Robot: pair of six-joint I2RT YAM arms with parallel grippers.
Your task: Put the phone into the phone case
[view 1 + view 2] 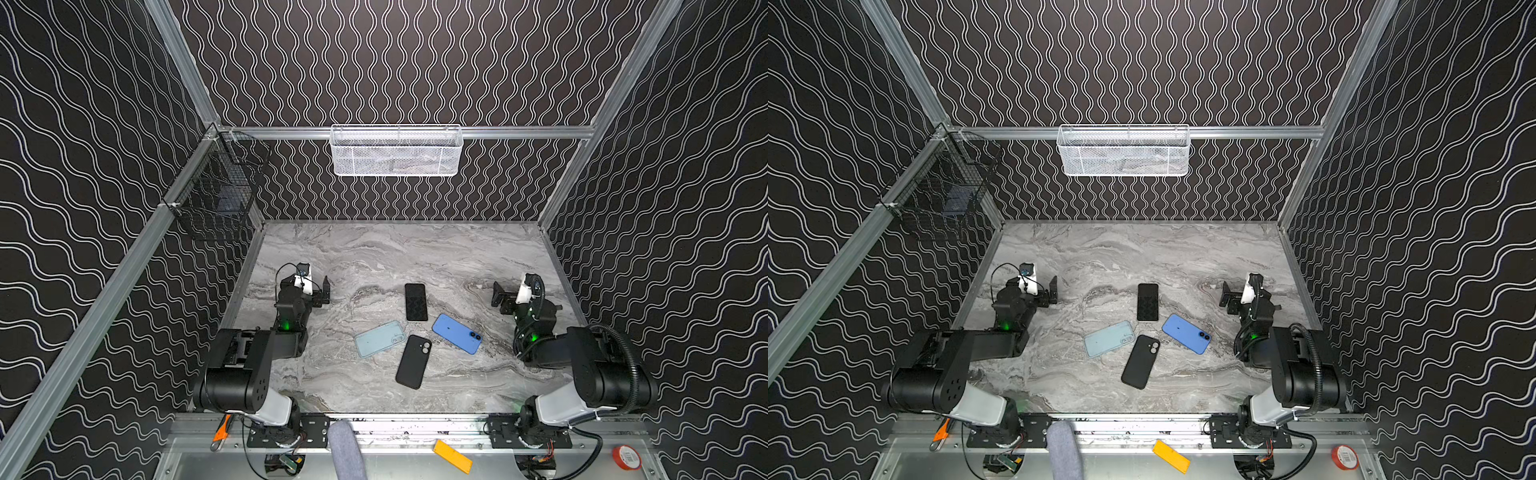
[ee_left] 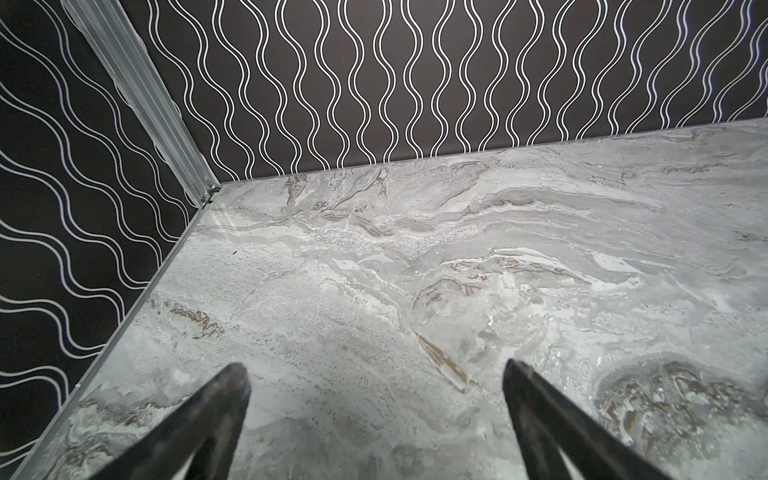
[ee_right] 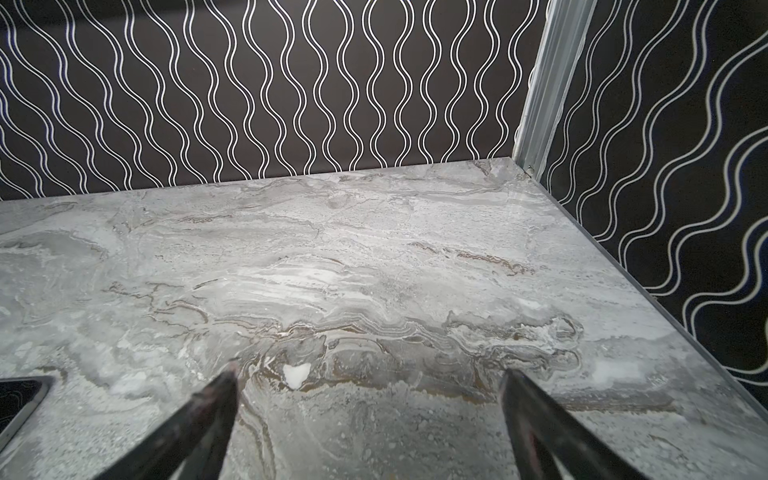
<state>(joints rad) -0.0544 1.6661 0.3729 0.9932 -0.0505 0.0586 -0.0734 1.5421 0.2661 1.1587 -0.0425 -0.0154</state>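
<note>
Nearest you, the black case is lying slantwise, with the camera hole at its far end. Beyond it, the phone is lying screen-up on the worktop, its long axis running straight away from you. You are holding the left tool and right tool spread wide and gripping nothing. They are flanking the phone, both well apart from it.

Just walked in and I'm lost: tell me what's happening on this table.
Nothing is being handled yet. Both arms rest at the sides of the table, left hand and right hand open and empty. Mid-table lie a black phone screen up, what looks like a blue phone back up, a pale blue case and a black case; the black phone is in no case yet.
</note>
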